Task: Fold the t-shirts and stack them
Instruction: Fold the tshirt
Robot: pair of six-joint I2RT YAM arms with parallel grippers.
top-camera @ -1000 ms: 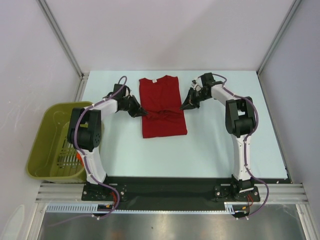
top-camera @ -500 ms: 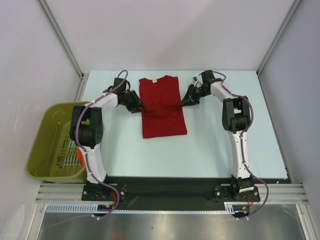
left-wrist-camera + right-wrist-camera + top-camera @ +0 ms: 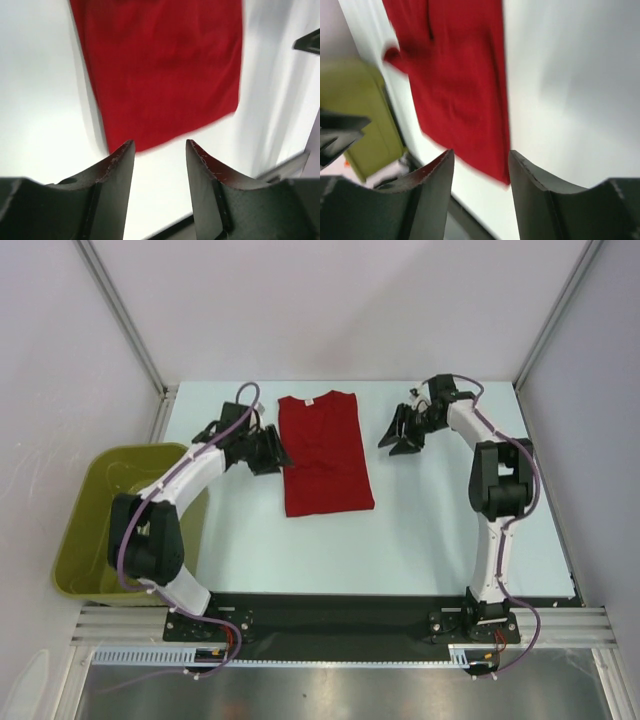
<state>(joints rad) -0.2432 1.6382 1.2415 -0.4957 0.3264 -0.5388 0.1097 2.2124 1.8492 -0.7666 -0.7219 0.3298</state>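
No legible text, labels, brands, numbers or signs appear in any view. No surface carries readable markings.

The overhead view is bright and evenly lit by soft light from above. The pale table (image 3: 430, 520) shows only faint, short shadows beside the arms, and the red shirt (image 3: 322, 455) is crisp. The metal strip (image 3: 330, 690) at the bottom carries a dull sheen. Both wrist views are smeared: the shirt's edges and the green bin (image 3: 365, 115) are streaked and soft, and the table whites out in places. The dark fingers (image 3: 115, 175) of the left pincer (image 3: 160, 142) and those of the right pincer (image 3: 481, 152) look fairly sharp.
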